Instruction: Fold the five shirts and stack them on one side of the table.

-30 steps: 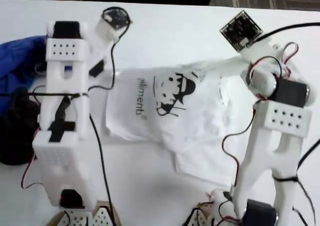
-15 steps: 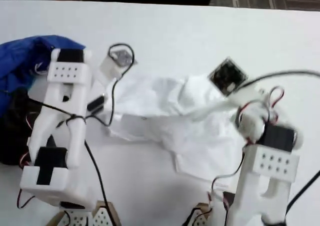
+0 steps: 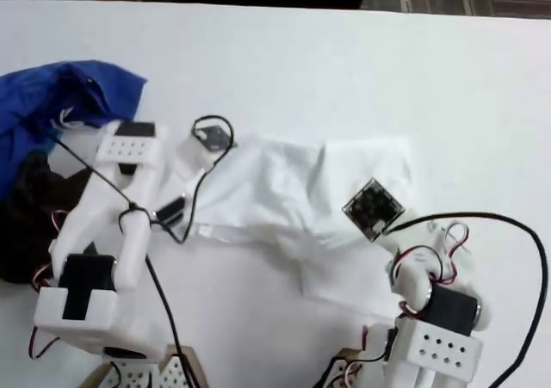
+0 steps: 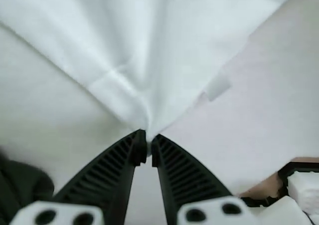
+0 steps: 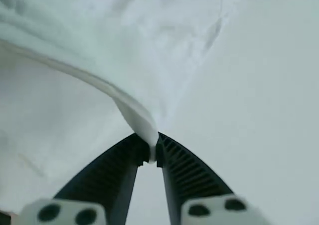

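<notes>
Near blue cloth [image 3: 52, 104], left gripper [image 4: 148, 152] pinches shirt [image 4: 149, 60].

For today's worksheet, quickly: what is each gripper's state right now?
Left gripper: shut on the white fabric shirt.
Right gripper: shut on the same shirt.

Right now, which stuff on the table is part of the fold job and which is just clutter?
Job: white shirt, pinched by left end effector and right end effector; blue shirt and dark garment, heaped to one side.
Not job: table; black cable.
</notes>
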{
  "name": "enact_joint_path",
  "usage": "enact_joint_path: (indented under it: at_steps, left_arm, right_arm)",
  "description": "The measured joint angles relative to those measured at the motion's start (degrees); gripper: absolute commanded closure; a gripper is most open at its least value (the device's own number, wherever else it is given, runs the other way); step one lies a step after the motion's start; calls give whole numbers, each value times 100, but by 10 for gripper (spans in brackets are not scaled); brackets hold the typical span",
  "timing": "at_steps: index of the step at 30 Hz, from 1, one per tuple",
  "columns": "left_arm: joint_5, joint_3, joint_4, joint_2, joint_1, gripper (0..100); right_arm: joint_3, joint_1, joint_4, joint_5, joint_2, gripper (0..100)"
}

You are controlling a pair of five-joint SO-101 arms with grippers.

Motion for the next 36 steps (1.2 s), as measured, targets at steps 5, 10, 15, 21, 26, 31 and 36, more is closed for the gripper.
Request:
enact_joint_path:
  at_steps: [5, 10, 15, 21, 26, 31, 36]
  left_arm:
    - [0, 360, -396, 0, 9, 976]
    - [0, 501, -519, 0, 9, 976]
    - [0, 316, -229, -18, 9, 846]
    - [0, -1002, 967, -18, -9, 707]
    - [0, -2901, 1591, -18, -334, 813]
    - [404, -3965, 1591, 352, -316, 964]
    - [1134, -4440, 1310, 1749, 9, 976]
  right_arm:
    - [563, 105, 0, 176, -70, 978]
    - [659, 123, 0, 220, -70, 967]
    - [659, 123, 0, 220, -70, 779]
    - [299, 123, 0, 220, -70, 670]
    - [-299, 123, -132, 53, -70, 783]
    - [-352, -193, -1266, -1020, -9, 961]
    - [-325, -923, -2101, -1653, 897, 978]
